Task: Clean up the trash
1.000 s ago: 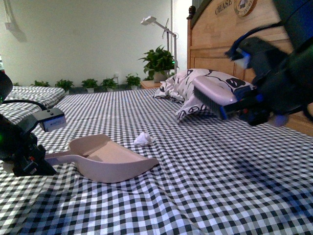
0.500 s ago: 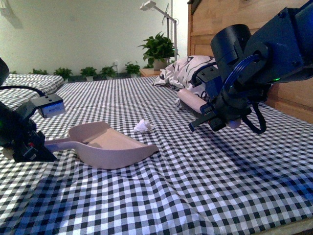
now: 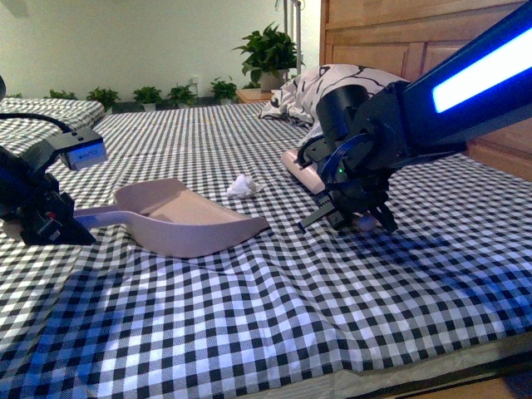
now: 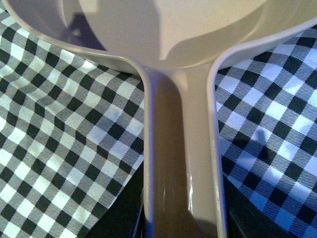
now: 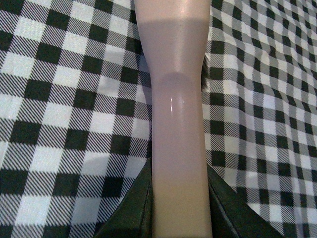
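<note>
While the left gripper [image 3: 60, 226] is clamping the handle of the beige dustpan [image 3: 187, 223], the pan is lying on the checked bedspread [image 3: 274, 307] with its open mouth facing toward the middle of the bed. The left wrist view is showing that handle [image 4: 181, 148] running straight out between the dark jaws, which are pressing against it on both sides, with the pan's bowl spreading wide at the far end.

Just beyond the dustpan's far rim, the trash [image 3: 243, 186], a small crumpled white wad, is sitting on the bedspread, apart from the pan and not inside it.

To the right of the wad, the right gripper [image 3: 345, 212] is holding a pinkish brush [image 3: 301, 170] low over the bedspread, with the brush head reaching toward the far side of the bed, not touching the wad. The right wrist view is showing the brush handle [image 5: 178, 129] passing between the dark jaws, which are closing against it on either side, above the black-and-white checks.

Behind the right arm, a white pillow [image 3: 332, 83] with black prints is leaning against a wooden headboard [image 3: 391, 41], and potted plants [image 3: 270, 54] are standing along the far wall.
</note>
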`<state>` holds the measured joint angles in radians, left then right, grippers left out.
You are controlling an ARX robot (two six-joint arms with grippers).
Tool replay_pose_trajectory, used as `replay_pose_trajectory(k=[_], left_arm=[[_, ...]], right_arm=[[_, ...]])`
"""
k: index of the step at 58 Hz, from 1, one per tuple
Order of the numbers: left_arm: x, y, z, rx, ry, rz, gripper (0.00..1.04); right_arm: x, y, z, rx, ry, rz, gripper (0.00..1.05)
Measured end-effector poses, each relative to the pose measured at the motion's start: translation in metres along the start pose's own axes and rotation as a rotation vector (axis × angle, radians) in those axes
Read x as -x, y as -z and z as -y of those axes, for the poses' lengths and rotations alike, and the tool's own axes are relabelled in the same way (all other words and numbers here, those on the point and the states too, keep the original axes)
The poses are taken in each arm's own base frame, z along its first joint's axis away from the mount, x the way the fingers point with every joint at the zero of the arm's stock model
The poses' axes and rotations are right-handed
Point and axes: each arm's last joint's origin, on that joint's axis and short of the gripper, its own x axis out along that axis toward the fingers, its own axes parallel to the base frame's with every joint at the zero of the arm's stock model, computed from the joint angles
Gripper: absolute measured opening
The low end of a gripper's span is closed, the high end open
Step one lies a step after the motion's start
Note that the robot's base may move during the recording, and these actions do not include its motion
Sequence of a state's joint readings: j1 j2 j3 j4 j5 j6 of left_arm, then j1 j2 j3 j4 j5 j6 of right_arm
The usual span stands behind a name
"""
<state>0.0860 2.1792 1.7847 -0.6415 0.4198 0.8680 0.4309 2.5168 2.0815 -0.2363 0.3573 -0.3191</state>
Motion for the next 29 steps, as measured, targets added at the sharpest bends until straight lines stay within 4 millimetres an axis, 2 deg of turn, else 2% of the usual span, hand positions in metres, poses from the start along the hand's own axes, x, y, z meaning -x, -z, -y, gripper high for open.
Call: replay_pose_trajectory(k=[15, 29], left_arm=[[0.000, 0.000, 0.000, 0.000, 0.000, 0.000, 0.26], [0.000, 0.000, 0.000, 0.000, -0.001, 0.000, 0.26]], right_arm=[[-0.011, -0.024, -0.012, 0.064, -0.024, -0.028, 0.21], [0.004, -0.033, -0.024, 0.125, -0.184, -0.005, 0.21]])
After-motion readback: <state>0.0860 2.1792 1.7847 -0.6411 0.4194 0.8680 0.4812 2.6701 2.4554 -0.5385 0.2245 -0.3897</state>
